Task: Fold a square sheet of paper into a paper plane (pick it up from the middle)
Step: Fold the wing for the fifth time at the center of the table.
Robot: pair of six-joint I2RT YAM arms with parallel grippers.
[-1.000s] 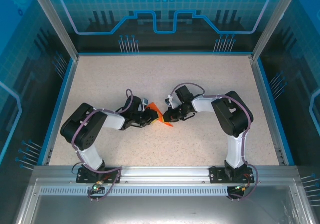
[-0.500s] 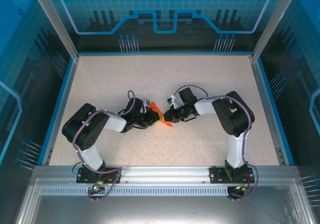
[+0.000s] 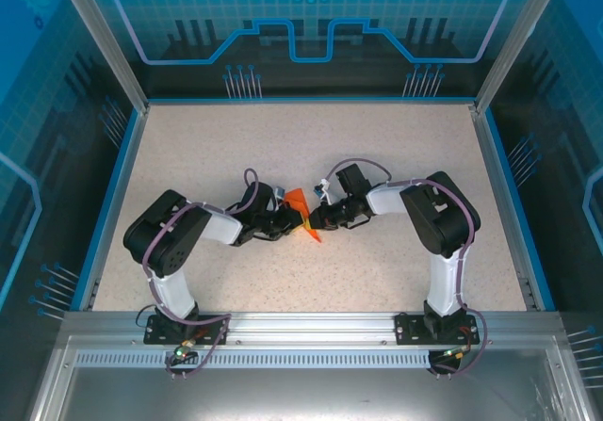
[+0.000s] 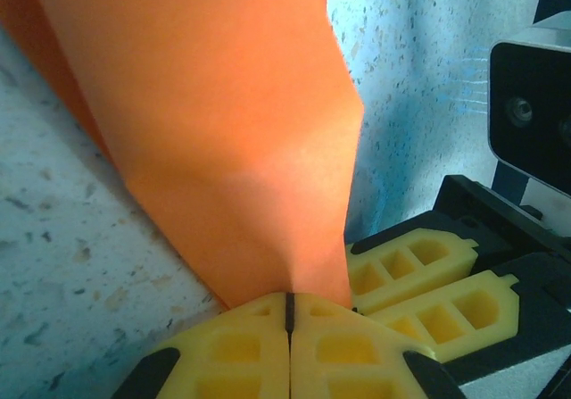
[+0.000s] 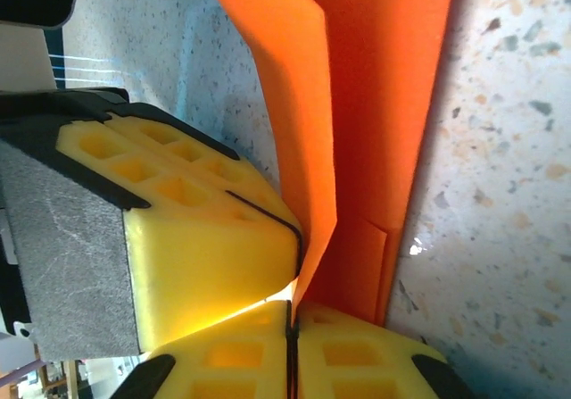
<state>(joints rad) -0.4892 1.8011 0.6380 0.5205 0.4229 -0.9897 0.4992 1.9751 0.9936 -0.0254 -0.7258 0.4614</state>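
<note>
Pinching orange paper (image 3: 297, 200), clamped between both jaws

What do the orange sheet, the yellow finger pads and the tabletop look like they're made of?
The orange sheet looks like thin matte paper, judging by its sharp creases and soft curl. The finger pads are yellow, likely moulded plastic or rubber, with recessed pockets and a dull finish. The tabletop is pale and speckled, perhaps laminate or stone composite; the look leaves that open.

Top camera looks down from above and behind the two arms (image 3: 438, 214), taking in the whole desk (image 3: 396, 148). Both wrist cameras sit right up close, facing each other over the same orange paper (image 4: 223, 104).
</note>
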